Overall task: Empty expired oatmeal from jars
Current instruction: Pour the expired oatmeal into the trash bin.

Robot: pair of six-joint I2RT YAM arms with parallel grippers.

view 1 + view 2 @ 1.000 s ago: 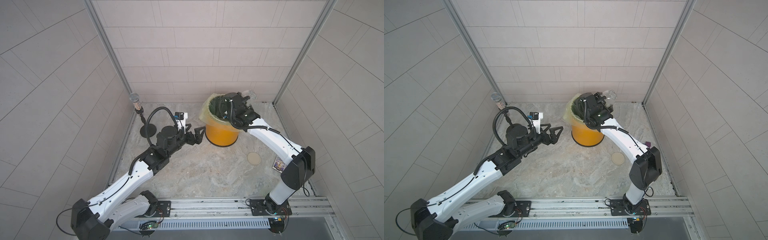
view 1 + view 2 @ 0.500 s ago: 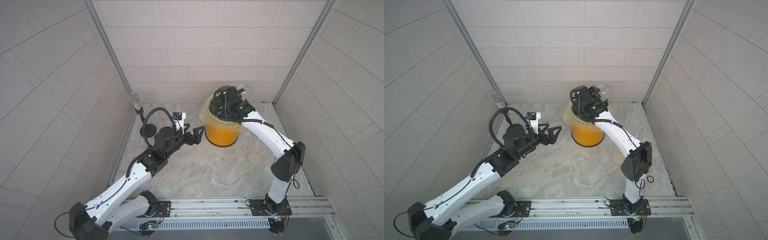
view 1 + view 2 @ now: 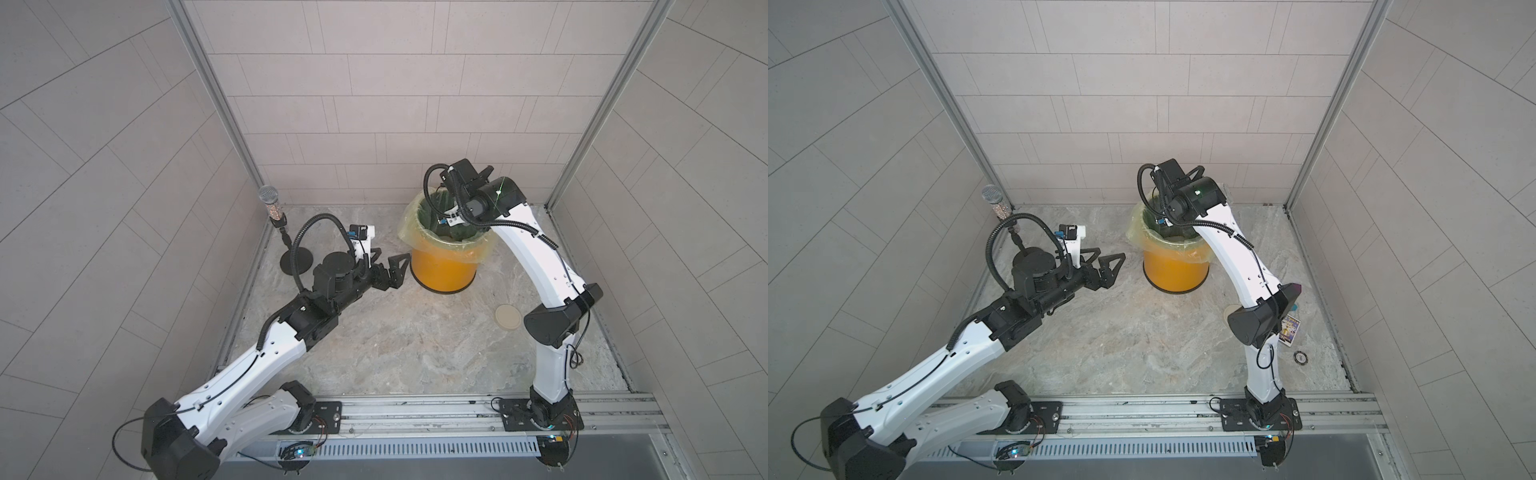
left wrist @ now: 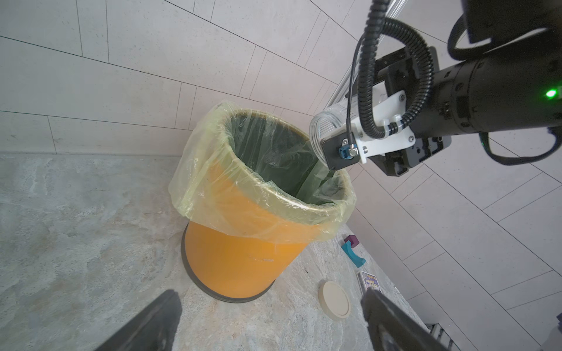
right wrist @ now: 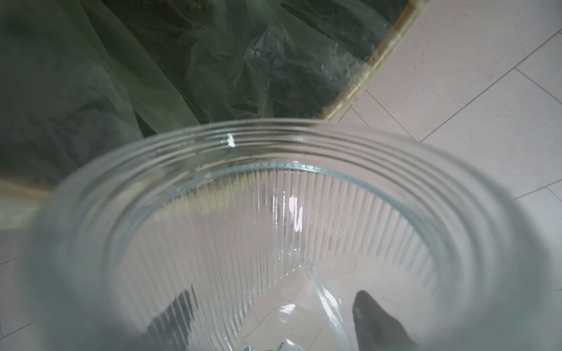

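My right pincer (image 5: 273, 319), clamped round the glass jar (image 4: 327, 129), has lifted up from the orange bin (image 4: 243, 255); the jar looks empty. Left pincer (image 3: 388, 259) gapes, holding nothing.

White arm links (image 3: 266, 357), black joints (image 3: 552, 328), ribbed black cables (image 4: 365, 91) and a black left gripper (image 3: 1111, 253).

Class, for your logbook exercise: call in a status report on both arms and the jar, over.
Left gripper open, empty, beside bin. Right gripper shut on jar, tipped above bin rim. Jar looks empty; lid on table. Nothing blocking.
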